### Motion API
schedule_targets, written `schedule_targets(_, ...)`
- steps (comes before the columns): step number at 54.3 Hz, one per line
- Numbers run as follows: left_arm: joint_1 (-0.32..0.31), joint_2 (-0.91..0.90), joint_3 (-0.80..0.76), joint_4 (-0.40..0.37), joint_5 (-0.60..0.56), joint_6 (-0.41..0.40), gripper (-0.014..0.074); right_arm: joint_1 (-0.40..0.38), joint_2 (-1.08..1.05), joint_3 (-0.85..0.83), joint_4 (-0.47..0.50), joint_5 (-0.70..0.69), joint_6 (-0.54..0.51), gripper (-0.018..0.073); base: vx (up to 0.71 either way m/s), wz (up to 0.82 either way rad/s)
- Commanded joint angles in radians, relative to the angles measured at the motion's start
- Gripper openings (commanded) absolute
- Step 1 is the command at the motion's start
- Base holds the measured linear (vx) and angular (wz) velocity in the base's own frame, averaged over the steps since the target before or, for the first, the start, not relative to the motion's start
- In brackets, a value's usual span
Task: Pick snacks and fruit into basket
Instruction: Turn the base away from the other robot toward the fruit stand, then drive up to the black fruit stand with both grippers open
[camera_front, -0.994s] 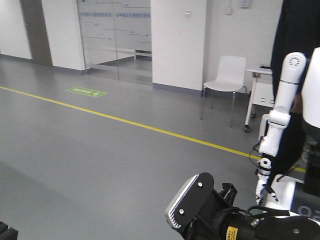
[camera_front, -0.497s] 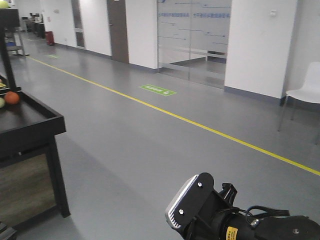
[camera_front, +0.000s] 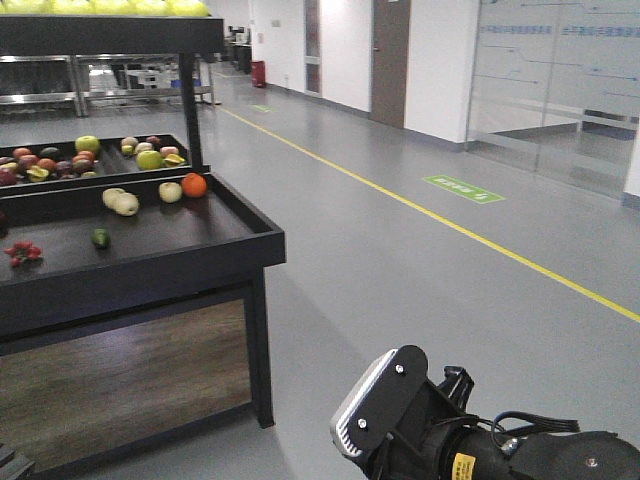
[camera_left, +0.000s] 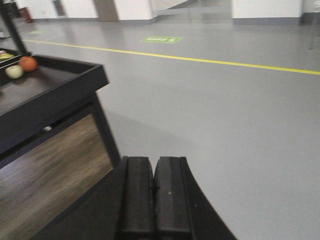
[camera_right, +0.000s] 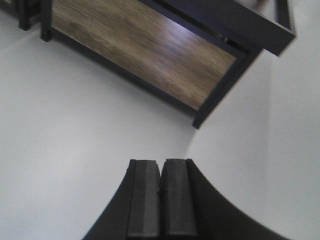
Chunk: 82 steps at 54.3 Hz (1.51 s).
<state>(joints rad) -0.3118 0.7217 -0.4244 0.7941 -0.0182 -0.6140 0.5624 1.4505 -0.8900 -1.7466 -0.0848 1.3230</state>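
We see left claw (camera_left: 154, 197) pressed together on nothing, right claw (camera_right: 161, 197) likewise, black desk (camera_front: 150, 275) over grey floor (camera_front: 420, 270), probably an orange (camera_front: 194, 184) on it

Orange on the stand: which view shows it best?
The front-facing view: the orange sits sharp on the stand, on its lower tray beside a pale fruit. The left wrist view catches it small and blurred at its left edge. The right wrist view shows only the stand's wood panel and frame, no orange.

grey floor (camera_front: 400, 260) | yellow line (camera_front: 450, 225) | black stand (camera_front: 150, 250) | glass wall (camera_front: 560, 90)
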Motion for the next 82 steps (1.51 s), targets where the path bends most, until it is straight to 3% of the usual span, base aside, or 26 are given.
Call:
schedule_targets(1, 0.001, -0.004, -0.033, -0.009, -0.056, -0.006, 0.0003, -0.001, -0.038, -0.030, -0.047, 0.018, -0.004, -0.0013, 0.19, 0.57)
schedule_targets(44, 0.001, -0.004, -0.033, -0.009, -0.057, -0.006, 0.0003, -0.001, -0.038, -0.030, -0.047, 0.021, -0.004, -0.0013, 0.20, 0.51)
schedule_targets(82, 0.001, -0.003, -0.033, -0.009, -0.055, -0.006, 0.0003, -0.001, -0.038, -0.030, -0.047, 0.025, -0.003, -0.0013, 0.31, 0.00)
